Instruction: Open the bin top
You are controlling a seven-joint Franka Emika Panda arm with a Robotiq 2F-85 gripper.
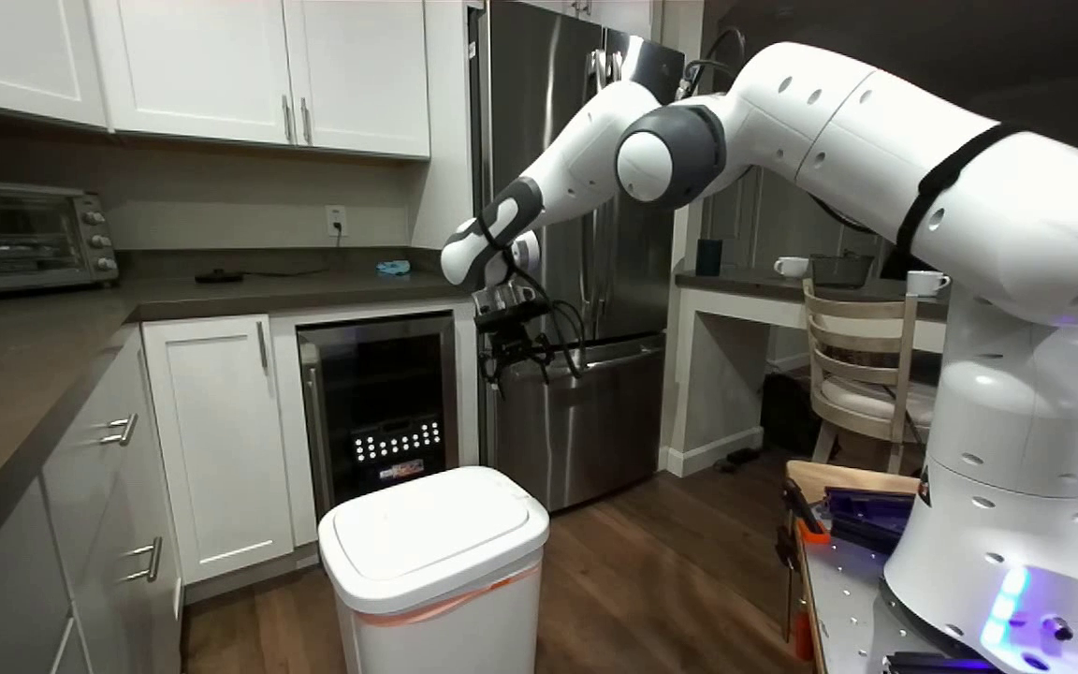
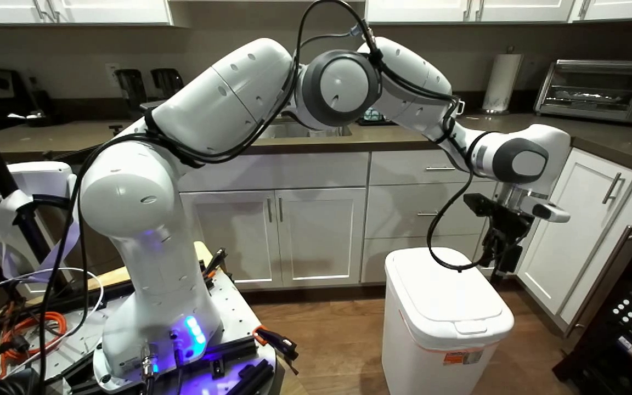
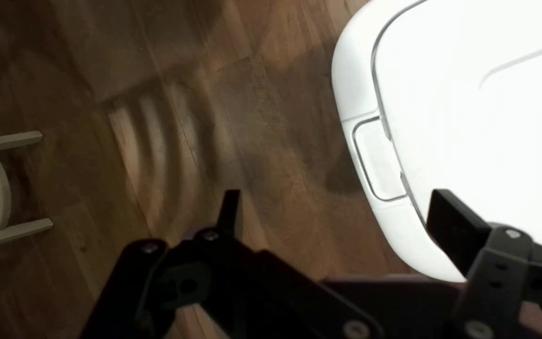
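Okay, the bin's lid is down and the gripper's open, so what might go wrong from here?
The gripper is open, so on descent it might straddle or miss the small latch button beside the bin top. The hanging cable loop could snag on the bin. The bin's base is out of frame; if unbraced, an off-centre push might slide or tip it.

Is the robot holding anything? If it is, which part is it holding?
Nothing is held: in the wrist view, the gripper is open, its fingers wide apart with nothing gripped between them. The bin top is closed.
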